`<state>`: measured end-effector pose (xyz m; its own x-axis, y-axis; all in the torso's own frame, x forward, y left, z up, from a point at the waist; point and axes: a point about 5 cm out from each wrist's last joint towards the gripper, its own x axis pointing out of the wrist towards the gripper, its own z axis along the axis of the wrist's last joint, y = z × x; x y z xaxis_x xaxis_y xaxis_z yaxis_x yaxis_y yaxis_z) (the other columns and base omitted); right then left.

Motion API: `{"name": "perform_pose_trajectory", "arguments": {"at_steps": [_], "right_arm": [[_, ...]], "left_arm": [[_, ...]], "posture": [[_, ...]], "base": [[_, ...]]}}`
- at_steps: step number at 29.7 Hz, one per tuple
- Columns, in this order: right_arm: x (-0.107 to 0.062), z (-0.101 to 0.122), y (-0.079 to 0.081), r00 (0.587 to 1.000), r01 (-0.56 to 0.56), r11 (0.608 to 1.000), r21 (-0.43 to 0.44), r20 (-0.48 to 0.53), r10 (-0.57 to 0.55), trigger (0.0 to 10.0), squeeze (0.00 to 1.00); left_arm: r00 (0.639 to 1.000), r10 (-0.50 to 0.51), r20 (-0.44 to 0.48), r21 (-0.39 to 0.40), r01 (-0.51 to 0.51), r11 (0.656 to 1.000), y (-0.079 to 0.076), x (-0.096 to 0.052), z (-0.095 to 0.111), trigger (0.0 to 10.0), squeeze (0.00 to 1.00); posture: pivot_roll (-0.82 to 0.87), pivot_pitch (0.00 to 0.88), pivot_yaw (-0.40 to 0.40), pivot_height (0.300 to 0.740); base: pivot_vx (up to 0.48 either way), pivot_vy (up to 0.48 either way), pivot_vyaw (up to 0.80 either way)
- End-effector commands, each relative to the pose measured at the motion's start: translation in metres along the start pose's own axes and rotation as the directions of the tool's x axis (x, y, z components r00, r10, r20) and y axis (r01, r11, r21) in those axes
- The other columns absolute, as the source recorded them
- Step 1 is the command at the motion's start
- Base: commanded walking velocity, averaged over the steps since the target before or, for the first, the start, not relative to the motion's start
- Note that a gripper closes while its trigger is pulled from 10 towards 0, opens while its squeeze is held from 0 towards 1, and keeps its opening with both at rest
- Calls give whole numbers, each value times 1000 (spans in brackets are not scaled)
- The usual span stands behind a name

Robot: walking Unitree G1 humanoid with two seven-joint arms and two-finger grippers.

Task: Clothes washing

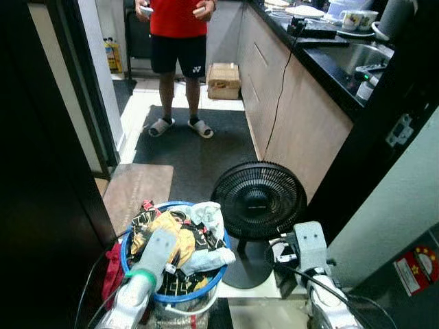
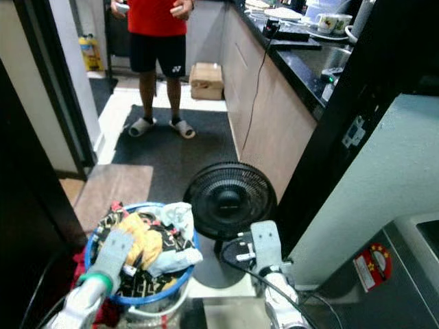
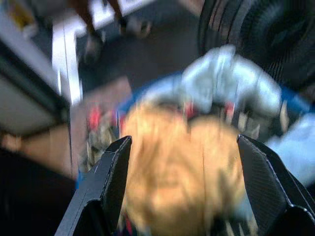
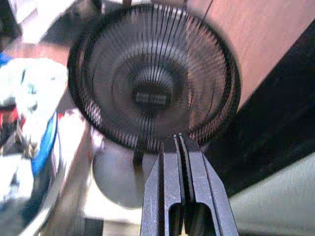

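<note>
A blue-rimmed laundry basket stands on the floor in front of me, heaped with clothes. On top lie a yellow garment and a pale crumpled one. A red cloth hangs over its left side. My left arm reaches over the basket. In the left wrist view my left gripper is open, its fingers spread wide just above the yellow garment, holding nothing. My right arm is low on the right, and my right gripper is shut and empty, pointing at the fan.
A black floor fan stands just right of the basket, a cable running up from behind it to the counter. A person in a red top stands down the corridor. A kitchen counter runs along the right, and a grey appliance is at the near right.
</note>
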<state>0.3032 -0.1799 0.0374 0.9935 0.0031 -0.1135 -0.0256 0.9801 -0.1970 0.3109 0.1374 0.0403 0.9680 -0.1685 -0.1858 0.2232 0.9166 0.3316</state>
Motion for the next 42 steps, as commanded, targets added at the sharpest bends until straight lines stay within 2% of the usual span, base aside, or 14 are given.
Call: {"name": "perform_pose_trajectory", "arguments": {"at_steps": [1,2,3,8,12,18,21,23,25,31,37,42], "right_arm": [[1,9,0,998,30,999,30,52,-31,10000,0],[1,9,0,998,30,999,30,52,-31,10000,0],[2,11,0,997,44,998,41,62,-46,10000,0],[0,7,2,997,53,997,50,51,-55,10000,0],[-7,-5,10,1000,23,999,35,6,-23,10000,0],[-10,-9,13,1000,-3,1000,23,-16,3,10000,0],[-5,-3,15,1000,-27,1000,12,-2,27,10000,0],[-4,-1,15,999,-32,999,10,3,32,10000,0],[-2,2,15,999,-42,999,2,10,42,10000,0],[2,5,9,1000,-27,1000,-11,7,27,10000,0],[2,9,6,1000,3,1000,22,29,-4,10000,0],[2,9,10,1000,4,1000,28,30,-5,10000,0]], "left_arm": [[995,-48,92,22,46,999,-6,12,27,10000,0],[995,-48,92,22,46,999,-6,12,27,10000,0],[990,-69,121,36,65,997,-7,18,39,10000,0],[986,-95,137,68,86,994,-7,22,47,10000,0],[991,-86,103,91,77,993,-1,21,39,10000,0],[999,-49,10,61,49,997,7,18,22,10000,0],[999,-23,-25,46,24,999,14,15,15,10000,0],[999,-17,-27,45,18,999,15,15,14,10000,0],[1000,-8,-28,53,9,999,19,12,12,10000,0],[999,-20,-27,67,22,998,21,14,16,10000,0],[1000,-28,-8,42,28,999,21,19,25,10000,0],[1000,-10,-19,3,10,1000,21,22,27,10000,0]], "posture": [[17,0,48,740],[17,0,48,740],[1,0,76,740],[-10,0,95,740],[-6,0,103,740],[19,21,83,740],[36,87,66,740],[36,87,66,740],[52,144,64,740],[61,216,87,740],[57,195,89,740],[44,129,78,740]], "base": [[0,0,0],[0,0,0],[0,0,0],[0,0,0],[0,0,0],[0,0,0],[0,0,0],[0,0,0],[0,0,0],[0,0,0],[0,0,0],[0,0,0]]}}
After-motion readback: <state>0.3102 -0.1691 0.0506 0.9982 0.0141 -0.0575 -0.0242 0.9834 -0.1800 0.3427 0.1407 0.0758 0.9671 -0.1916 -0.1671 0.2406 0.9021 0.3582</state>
